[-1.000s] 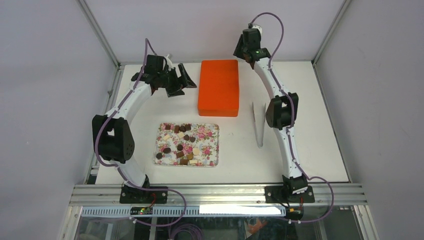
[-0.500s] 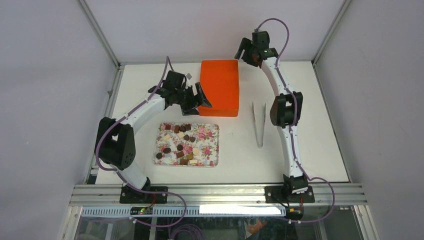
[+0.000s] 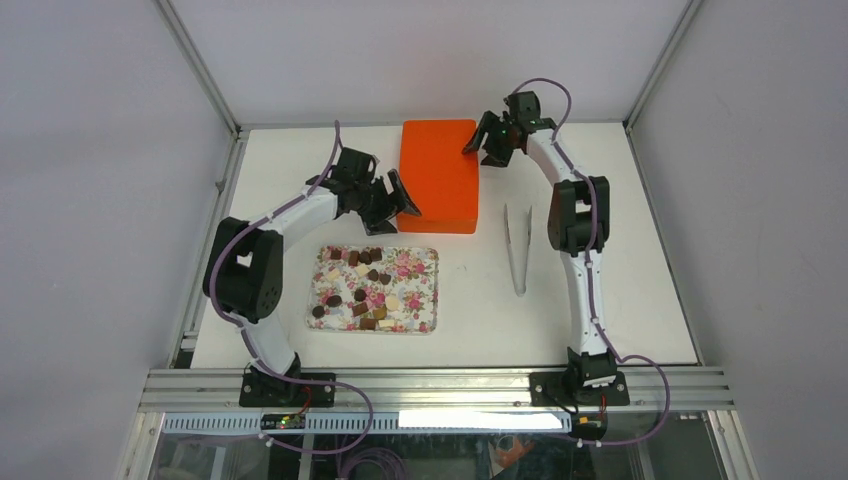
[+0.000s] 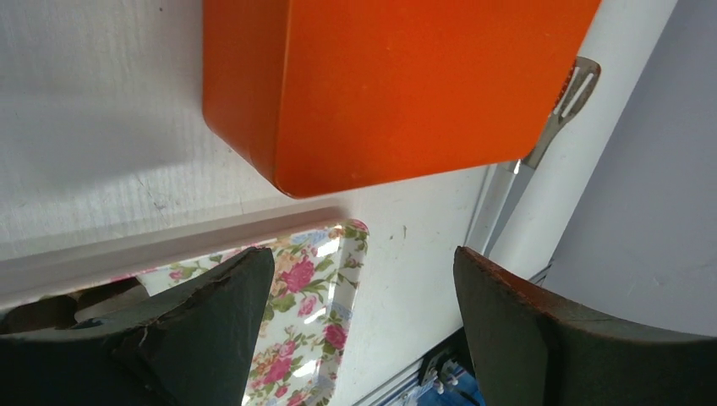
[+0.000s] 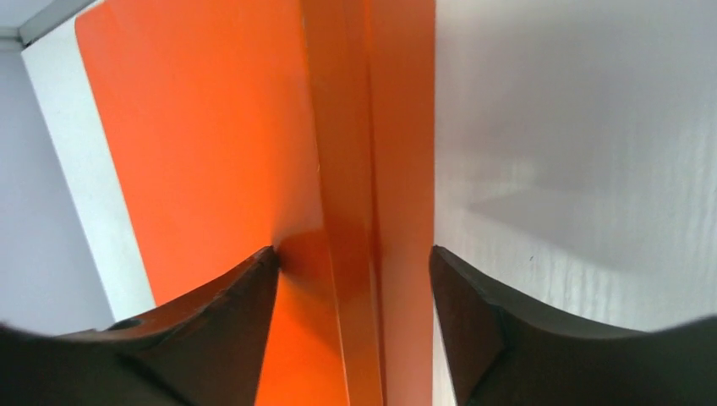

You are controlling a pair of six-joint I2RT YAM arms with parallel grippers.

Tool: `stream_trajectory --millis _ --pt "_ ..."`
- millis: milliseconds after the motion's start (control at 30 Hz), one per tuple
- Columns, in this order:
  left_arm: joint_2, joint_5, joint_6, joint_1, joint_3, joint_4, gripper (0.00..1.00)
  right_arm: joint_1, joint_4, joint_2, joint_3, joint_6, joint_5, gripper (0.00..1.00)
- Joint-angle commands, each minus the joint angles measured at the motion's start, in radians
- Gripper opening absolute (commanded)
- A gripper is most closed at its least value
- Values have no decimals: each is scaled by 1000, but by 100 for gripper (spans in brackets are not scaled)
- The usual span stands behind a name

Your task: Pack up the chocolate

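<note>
Chocolate [image 3: 365,288], dark, light brown and cream, lies scattered on a floral tray [image 3: 428,258] near the middle of the table [image 3: 630,300]; tweezers [image 3: 517,250] lie at the tray's 2 o'clock, well apart from it; an orange box [image 3: 437,175] sits shut at the tray's 12 o'clock; the left gripper [image 3: 392,205] hangs at the box's 7 o'clock corner, jaws spread; the right gripper [image 3: 488,145] hangs at its 1 o'clock corner, jaws spread astride the box's right edge.

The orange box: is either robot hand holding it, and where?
Nothing is held. The left gripper gapes beside the orange box, at its near corner; the right gripper straddles its far right edge, open.
</note>
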Motion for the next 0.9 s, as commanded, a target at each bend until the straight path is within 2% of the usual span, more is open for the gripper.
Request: stream_trajectory --millis 0,100,200,333,400,600,767,867 --pt "46 -3 -25 11 58 36 80 -18 25 -115 -160 -2 -18 62" --pt "65 -4 -24 24 66 37 80 -21 86 -189 -307 12 -23 51" --pt "76 -7 -10 44 79 36 80 -21 137 -268 -457 34 -32 44" --pt "118 3 11 77 125 24 79 -21 233 -399 -665 79 -40 41" --pt "139 12 23 95 151 14 79 -16 265 -447 -757 100 -59 41" --pt "174 27 45 122 205 -4 79 30 264 -531 -887 99 -68 41" --pt "172 62 55 122 212 -15 78 34 305 -570 -954 138 -109 54" --pt "148 90 53 118 181 -16 77 18 333 -559 -945 162 -159 55"
